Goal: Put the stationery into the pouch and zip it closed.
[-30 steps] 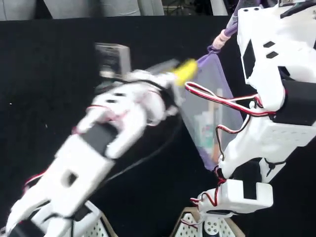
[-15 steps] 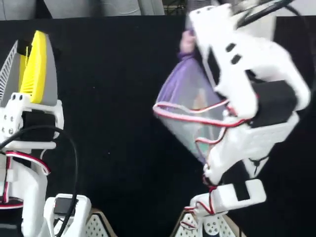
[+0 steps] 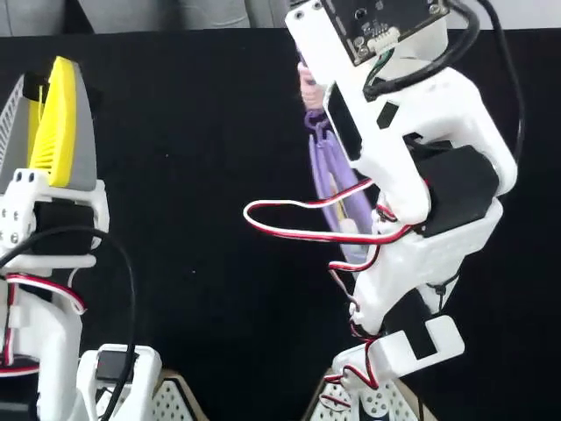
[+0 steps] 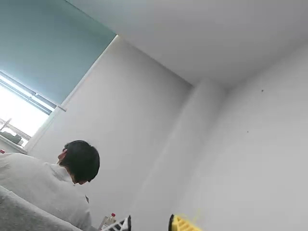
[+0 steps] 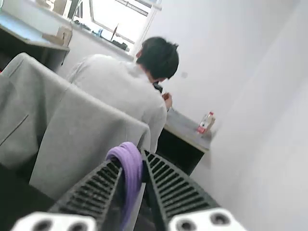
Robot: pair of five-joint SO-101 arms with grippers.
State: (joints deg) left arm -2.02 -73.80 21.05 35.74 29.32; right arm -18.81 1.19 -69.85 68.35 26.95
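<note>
Nearest, the right pincer (image 5: 131, 161) — clamped tight on a purple fold of the pouch (image 5: 126, 168), nothing else in its grip. Hangs down edge-on from that grip in the high view, just beside the right arm, held up over the black table (image 3: 193, 132). Across the table, the left pincer (image 3: 39, 83) — raised, pointing up, yellow jaw and ribbed jaw slightly apart, holding nothing.

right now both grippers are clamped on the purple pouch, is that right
Not quite: just one is. The right gripper is clamped on the purple pouch, and the right wrist view shows the fabric pinched between its fingers. In the high view the left gripper stands upright at the other side of the table, well apart from the pouch, with nothing between its fingers.
</note>
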